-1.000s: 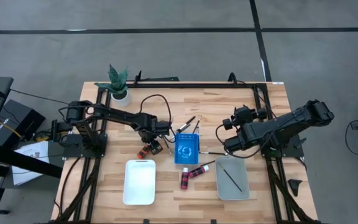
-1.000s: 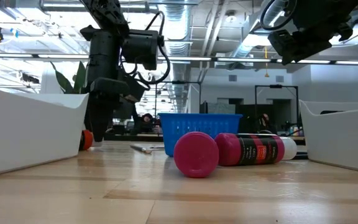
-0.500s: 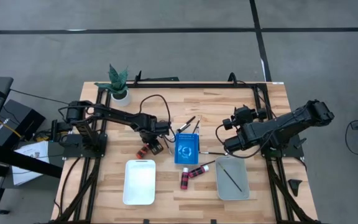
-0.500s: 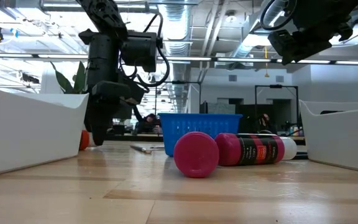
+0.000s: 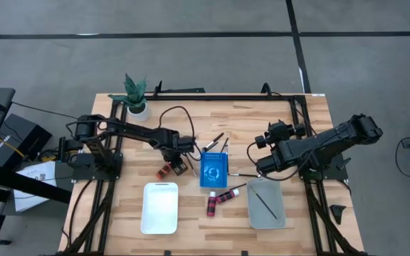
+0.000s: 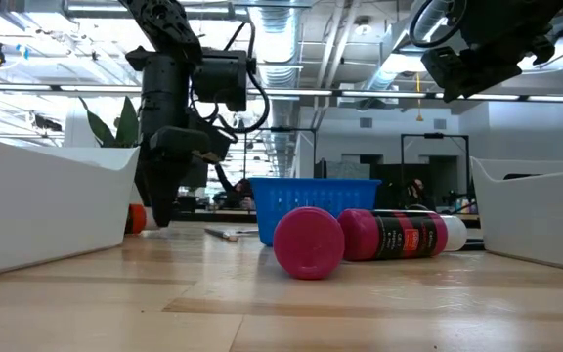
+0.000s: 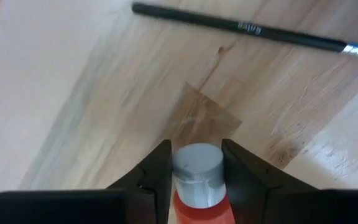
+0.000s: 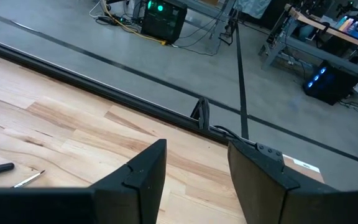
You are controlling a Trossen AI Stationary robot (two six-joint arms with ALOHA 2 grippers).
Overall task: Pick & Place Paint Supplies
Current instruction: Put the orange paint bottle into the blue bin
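Left tool (image 7: 196, 163) clamping paint bottle (image 7: 197, 175)

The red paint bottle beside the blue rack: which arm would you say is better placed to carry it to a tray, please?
The left arm. Its hand is already closed on the red paint bottle, close to the white tray. The right hand hangs open over bare table, holding nothing.

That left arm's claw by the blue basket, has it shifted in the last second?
Yes, slightly. In the low view the left gripper has edged toward the blue square plastic rack, with the small red paint bottle between its jaws.
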